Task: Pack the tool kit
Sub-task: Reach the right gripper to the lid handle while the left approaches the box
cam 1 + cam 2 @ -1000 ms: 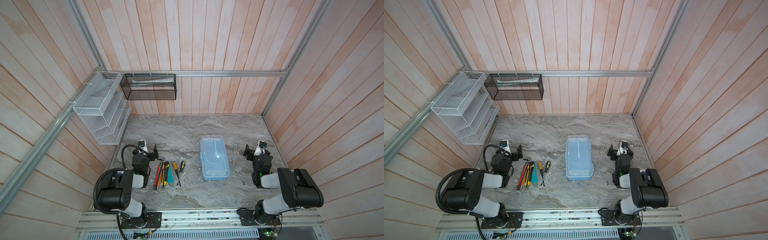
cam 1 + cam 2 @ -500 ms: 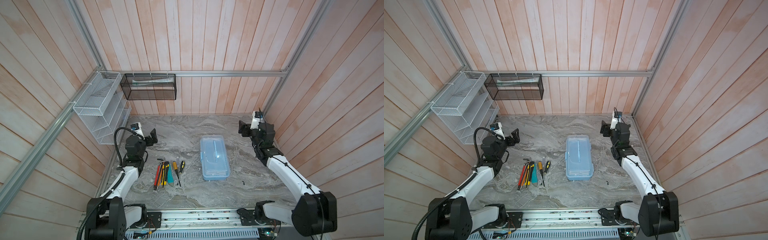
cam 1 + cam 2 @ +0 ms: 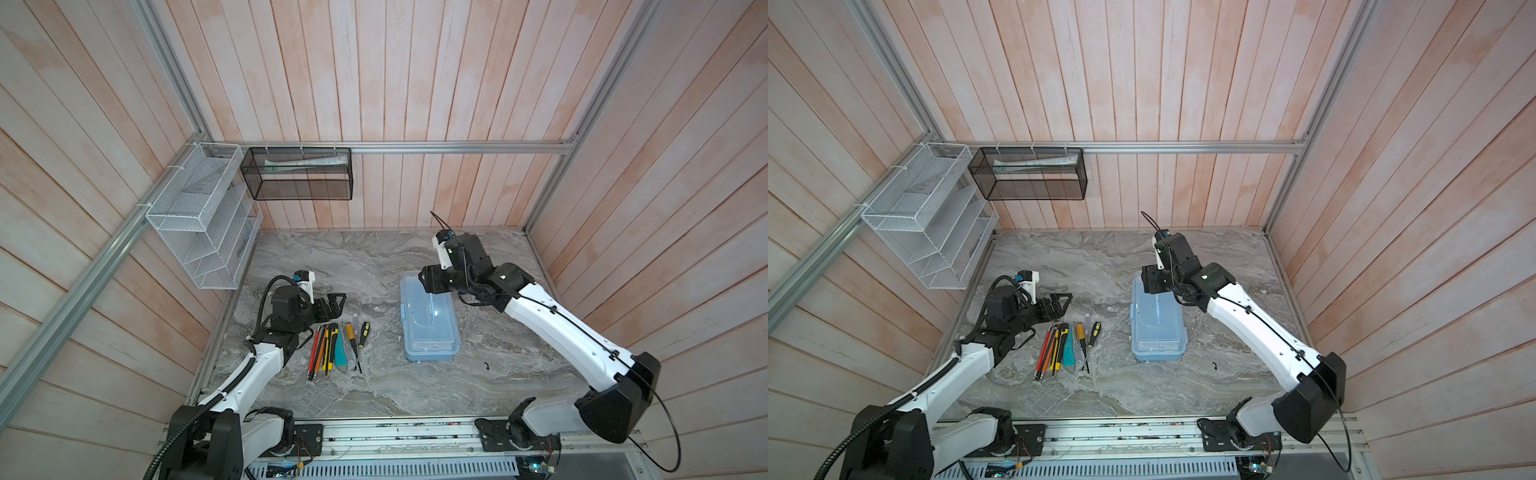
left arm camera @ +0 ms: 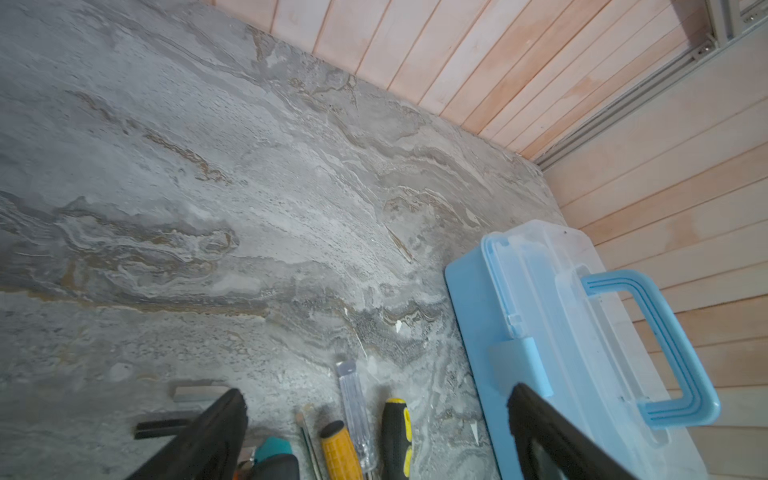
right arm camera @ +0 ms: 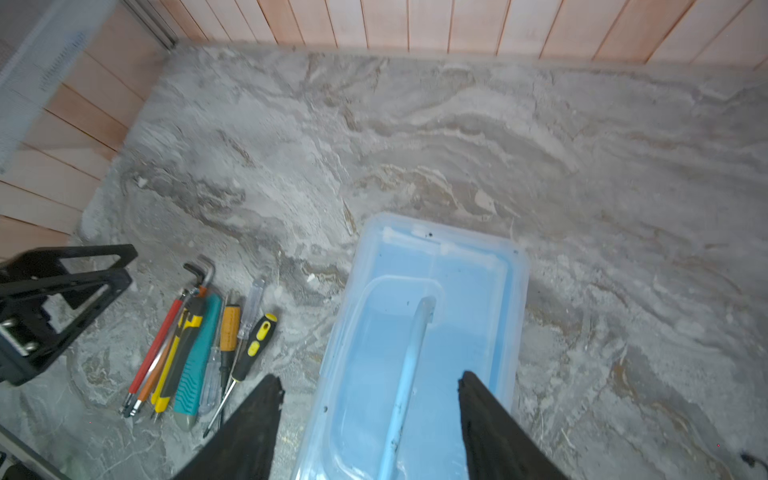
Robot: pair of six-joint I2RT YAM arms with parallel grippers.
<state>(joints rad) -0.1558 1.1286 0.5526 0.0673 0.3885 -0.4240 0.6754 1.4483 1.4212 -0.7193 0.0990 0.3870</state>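
Note:
The tool kit box [image 3: 430, 328], light blue with its clear lid shut and the blue handle [image 5: 409, 361] standing upright, sits mid-table in both top views. Left of it lies a row of tools [image 3: 336, 345]: hex keys [image 5: 166, 332], utility knives [image 5: 197, 357] and screwdrivers [image 5: 253, 345]. My right gripper [image 5: 370, 378] hovers open over the box's far end [image 3: 1156, 307], one finger on either side of the handle and clear of it. My left gripper [image 4: 376, 392] is open and empty, low over the far ends of the tools [image 3: 1065, 343].
A white wire rack [image 3: 203, 232] hangs on the left wall. A black mesh basket [image 3: 297, 174] hangs on the back wall with a pale tube in it. A small black scrap [image 3: 486, 365] lies right of the box. Wooden walls close in three sides.
Both arms have unfolded from their rest poses. The right gripper swung from the back right to over the box and narrowed its jaws. The left gripper moved over to the tools.

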